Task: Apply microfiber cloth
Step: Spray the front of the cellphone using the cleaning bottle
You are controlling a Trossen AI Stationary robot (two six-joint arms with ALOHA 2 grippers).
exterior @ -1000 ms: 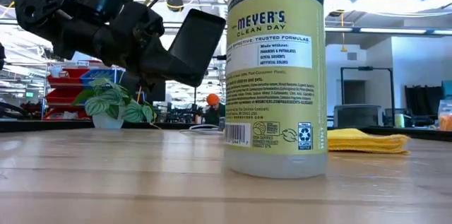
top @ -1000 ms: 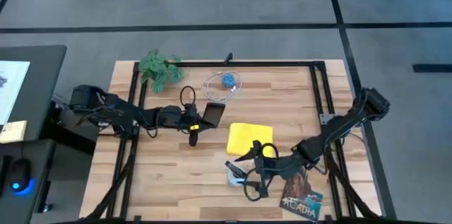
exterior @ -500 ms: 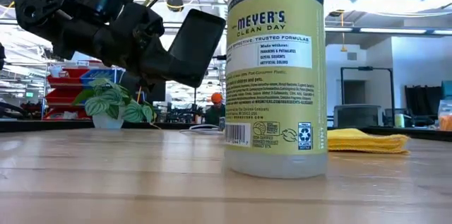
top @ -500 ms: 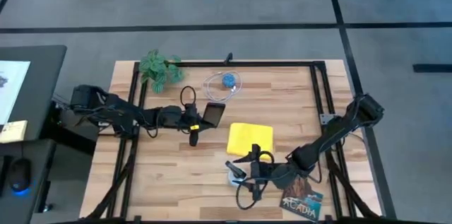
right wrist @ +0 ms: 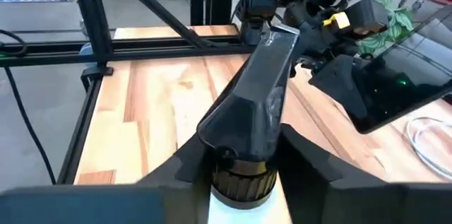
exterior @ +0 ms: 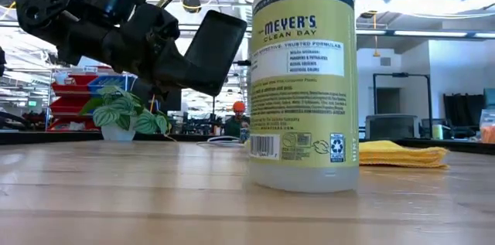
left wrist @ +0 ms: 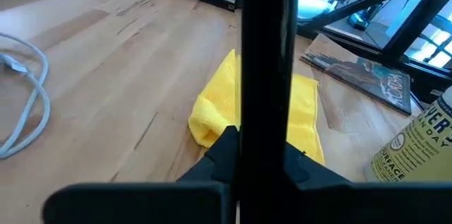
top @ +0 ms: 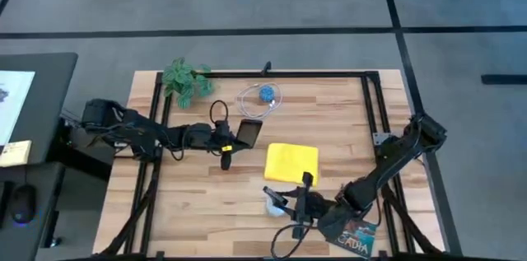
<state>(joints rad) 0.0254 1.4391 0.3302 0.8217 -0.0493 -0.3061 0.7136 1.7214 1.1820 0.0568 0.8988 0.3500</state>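
Observation:
The yellow microfiber cloth [top: 291, 163] lies flat on the table's middle, also in the low view [exterior: 402, 154] and the left wrist view [left wrist: 212, 114]. No gripper touches it. Left of it, my left gripper [top: 233, 136] is shut on a black smartphone [top: 249, 132], held above the table [exterior: 213, 48]. Near the front edge a clear spray bottle with a yellow label [exterior: 303, 83] stands on its base. My right gripper [top: 295, 203] is shut around it just below the spray head [right wrist: 258, 104]. My left gripper pinches the smartphone's lower end [left wrist: 265, 111] between its two fingers, reaching level from the table's left. The phone is lifted clear, tilted, with its far end higher. My right gripper has the bottle's neck [right wrist: 239, 179], under the spray head, between its two fingers [right wrist: 307, 155]. It comes level from the table's right. The bottle stands with its base [exterior: 303, 185] on the table.
A dark illustrated booklet [top: 354, 235] lies at the front right, beside my right arm. At the back stand a small green plant [top: 188, 80] and a white cable coil with a blue piece [top: 263, 96]. Bare wood stretches at the front left.
My right arm has sunk lower and drawn toward the table's near edge at the bottle. The bottle has turned a little and shifted slightly to the right in the low view. The phone and cloth have kept still.

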